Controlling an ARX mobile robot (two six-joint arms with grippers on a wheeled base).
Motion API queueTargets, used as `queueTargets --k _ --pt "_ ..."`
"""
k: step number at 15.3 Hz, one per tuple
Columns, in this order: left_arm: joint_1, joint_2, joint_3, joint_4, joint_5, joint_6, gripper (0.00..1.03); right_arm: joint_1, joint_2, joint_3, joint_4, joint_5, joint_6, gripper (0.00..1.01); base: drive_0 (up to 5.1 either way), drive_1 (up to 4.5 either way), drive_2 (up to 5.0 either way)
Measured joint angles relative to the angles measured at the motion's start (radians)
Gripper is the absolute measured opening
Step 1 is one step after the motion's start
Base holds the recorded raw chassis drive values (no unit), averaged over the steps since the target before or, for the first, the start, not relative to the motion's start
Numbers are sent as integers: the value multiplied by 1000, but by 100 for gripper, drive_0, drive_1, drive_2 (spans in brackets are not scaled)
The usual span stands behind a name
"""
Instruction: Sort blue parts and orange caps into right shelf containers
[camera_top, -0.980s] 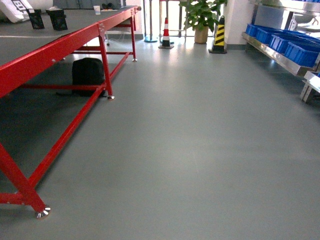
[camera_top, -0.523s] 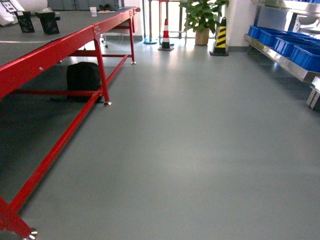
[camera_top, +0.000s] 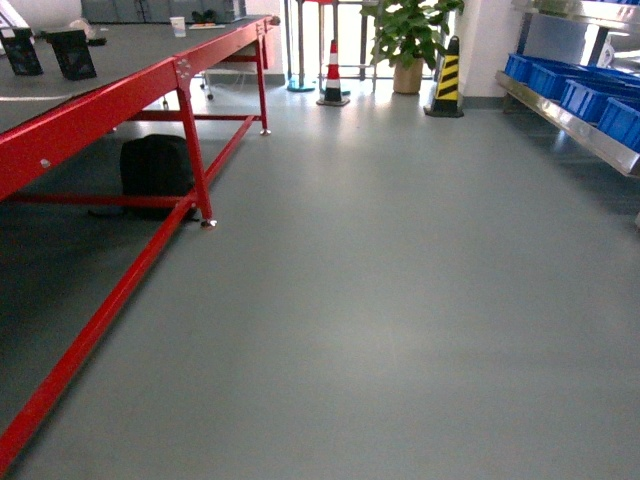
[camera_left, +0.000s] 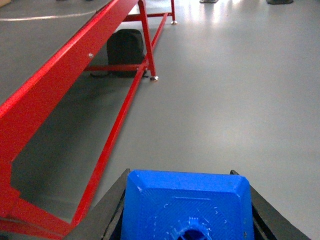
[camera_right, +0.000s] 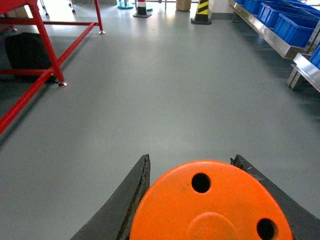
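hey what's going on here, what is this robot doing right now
The robot is out on open floor, carrying two parts at once. Its left claw is shut on a blue part, and its right claw is shut on an orange cap. A red-framed table runs along its left. The steel shelf holding the blue crates is ahead on the right, apart from both claws, so nothing has been dropped off yet.

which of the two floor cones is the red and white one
The left cone, by the table's far end; the right cone, beside the plant, is black and yellow.
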Motion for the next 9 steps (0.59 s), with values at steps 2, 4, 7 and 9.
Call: queueTargets --k 2,4,7,9 --pt "0 0 0 -3 1 0 44 0 0 0 -1 0 0 42 -11 422 -444" --pt "0 0 0 0 1 0 44 0 0 0 0 0 0 42 -11 422 -444" --pt "0 0 0 1 2 0 44 0 0 0 0 0 0 42 -5 428 -438" --pt "0 0 0 -2 2 0 44 0 0 0 1 0 0 42 -2 431 -435"
